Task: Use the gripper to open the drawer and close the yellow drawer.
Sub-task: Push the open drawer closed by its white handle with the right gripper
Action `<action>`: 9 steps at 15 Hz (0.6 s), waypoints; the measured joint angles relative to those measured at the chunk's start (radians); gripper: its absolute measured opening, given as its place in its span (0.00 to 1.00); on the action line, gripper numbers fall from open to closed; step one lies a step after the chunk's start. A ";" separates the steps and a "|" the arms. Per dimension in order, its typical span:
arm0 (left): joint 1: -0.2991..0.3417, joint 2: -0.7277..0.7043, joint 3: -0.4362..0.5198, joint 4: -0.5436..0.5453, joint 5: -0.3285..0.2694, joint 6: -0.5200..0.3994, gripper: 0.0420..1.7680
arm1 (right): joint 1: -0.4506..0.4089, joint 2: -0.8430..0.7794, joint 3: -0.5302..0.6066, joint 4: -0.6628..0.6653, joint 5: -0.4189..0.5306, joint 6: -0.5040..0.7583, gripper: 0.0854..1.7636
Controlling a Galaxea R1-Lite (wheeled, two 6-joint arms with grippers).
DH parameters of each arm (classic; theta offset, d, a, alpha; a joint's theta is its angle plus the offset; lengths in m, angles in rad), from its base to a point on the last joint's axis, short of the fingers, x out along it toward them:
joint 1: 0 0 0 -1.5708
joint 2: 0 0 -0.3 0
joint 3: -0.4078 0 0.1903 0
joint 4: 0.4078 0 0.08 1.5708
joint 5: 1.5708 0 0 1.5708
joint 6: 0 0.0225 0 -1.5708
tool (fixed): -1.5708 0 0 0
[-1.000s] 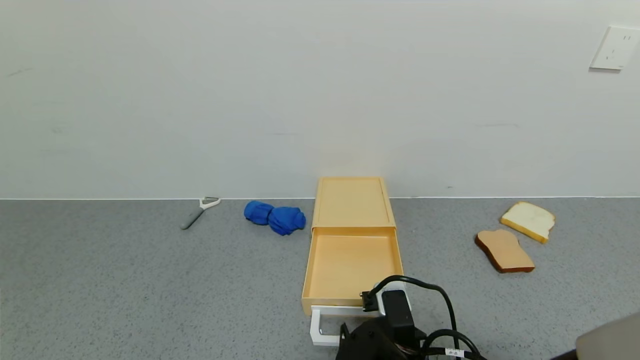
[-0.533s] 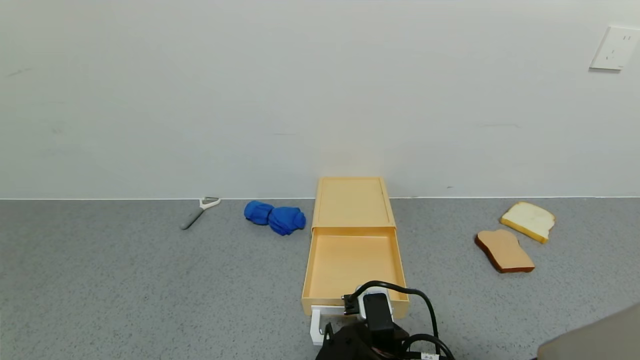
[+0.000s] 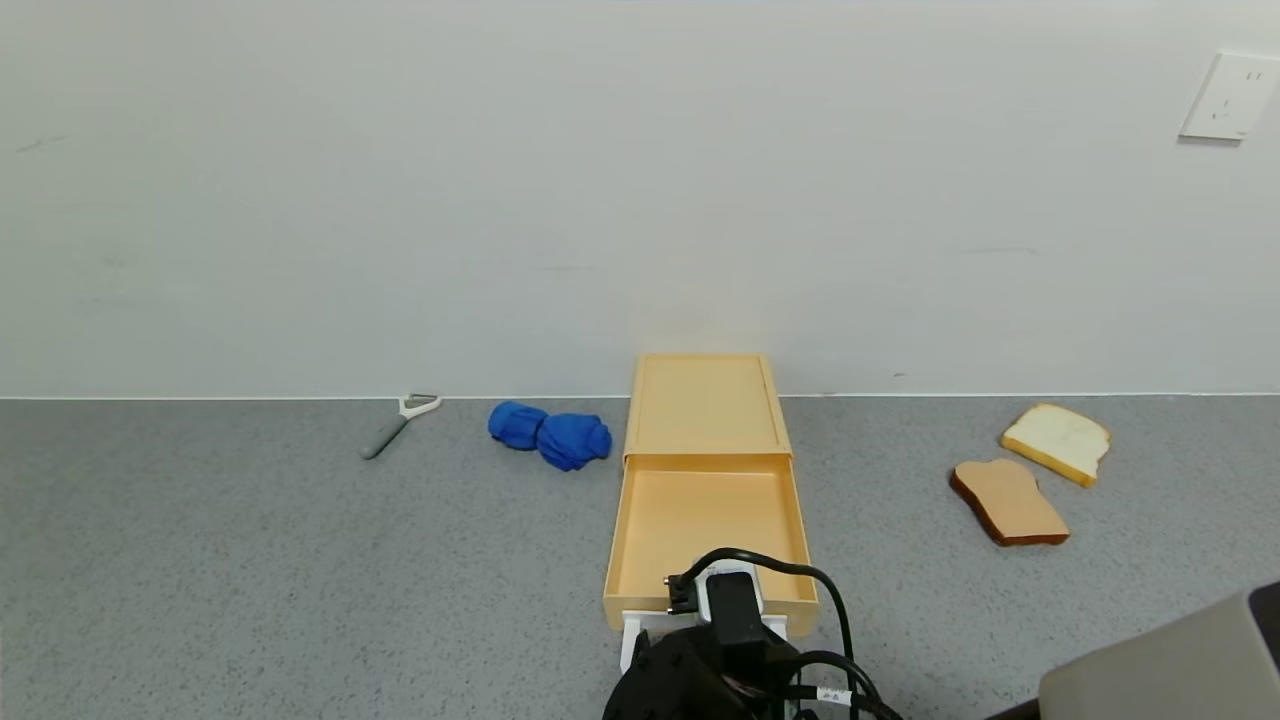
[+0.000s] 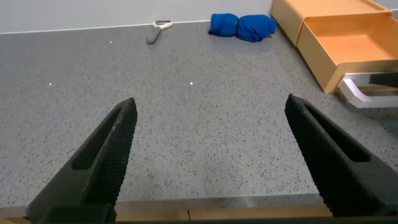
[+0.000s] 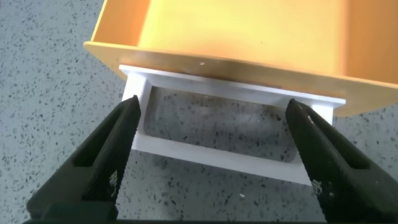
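The pale yellow drawer box stands against the back wall, its tray pulled out towards me and empty. Its white loop handle lies at the tray's front and is mostly hidden under my right gripper. In the right wrist view the right gripper is open and hovers just above the handle. One finger is near each end, and neither touches it. My left gripper is open and empty over bare table, left of the drawer.
A blue cloth and a grey peeler lie left of the box near the wall. Two bread slices lie to the right. The table's front edge runs just under my left gripper.
My right gripper has moved left and a little forward, from the handle's right end to over its middle. The drawer and handle have not moved.
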 joint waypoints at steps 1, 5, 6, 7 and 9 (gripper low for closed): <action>0.000 0.000 0.000 0.000 0.000 0.000 0.97 | -0.005 0.004 -0.002 0.000 0.000 -0.008 0.97; 0.000 0.000 0.000 0.000 0.000 0.000 0.97 | -0.022 0.014 -0.020 -0.002 0.000 -0.044 0.97; 0.000 0.000 0.000 0.000 0.000 0.000 0.97 | -0.029 0.015 -0.025 -0.003 0.000 -0.054 0.97; 0.000 0.000 0.000 0.000 0.000 0.000 0.97 | -0.036 0.016 -0.029 -0.003 0.000 -0.059 0.97; 0.000 0.000 0.000 0.000 0.000 0.000 0.97 | -0.046 0.017 -0.034 -0.006 0.000 -0.075 0.97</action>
